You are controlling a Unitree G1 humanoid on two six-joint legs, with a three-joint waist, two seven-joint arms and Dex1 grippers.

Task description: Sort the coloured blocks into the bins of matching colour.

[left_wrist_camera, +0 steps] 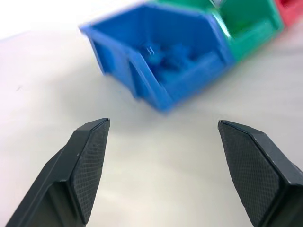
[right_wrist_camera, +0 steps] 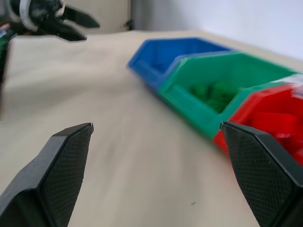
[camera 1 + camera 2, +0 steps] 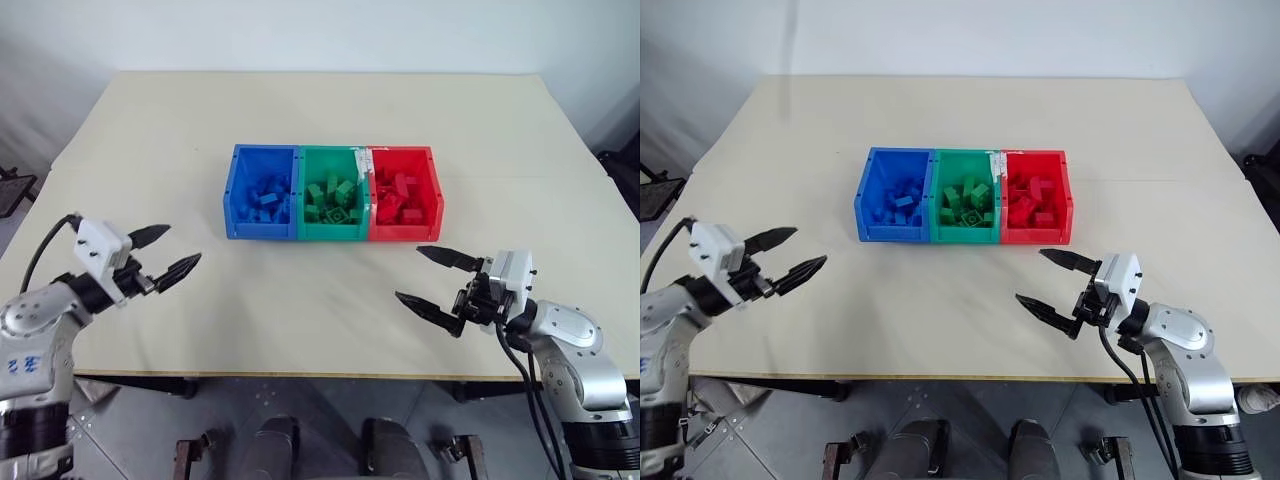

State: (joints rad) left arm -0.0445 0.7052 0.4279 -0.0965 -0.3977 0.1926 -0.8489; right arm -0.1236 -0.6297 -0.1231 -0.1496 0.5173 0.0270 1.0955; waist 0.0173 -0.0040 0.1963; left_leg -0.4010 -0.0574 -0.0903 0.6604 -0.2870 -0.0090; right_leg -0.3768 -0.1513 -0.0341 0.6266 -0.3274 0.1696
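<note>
Above the table [image 3: 320,300], left pincer [image 3: 167,252] and right pincer [image 3: 437,283] gape apart, empty.

A broad, pale cream counter [image 3: 330,130] with a smooth matte top stretches away toward a plain white wall [image 3: 330,30]. Soft, even light falls across it, casting only faint shadows. Below the near edge lies a grey floor [image 3: 330,400]. Dark pieces of equipment sit at the far left [image 3: 12,188] and far right [image 3: 618,165] beside the counter, too cut off to identify.
</note>
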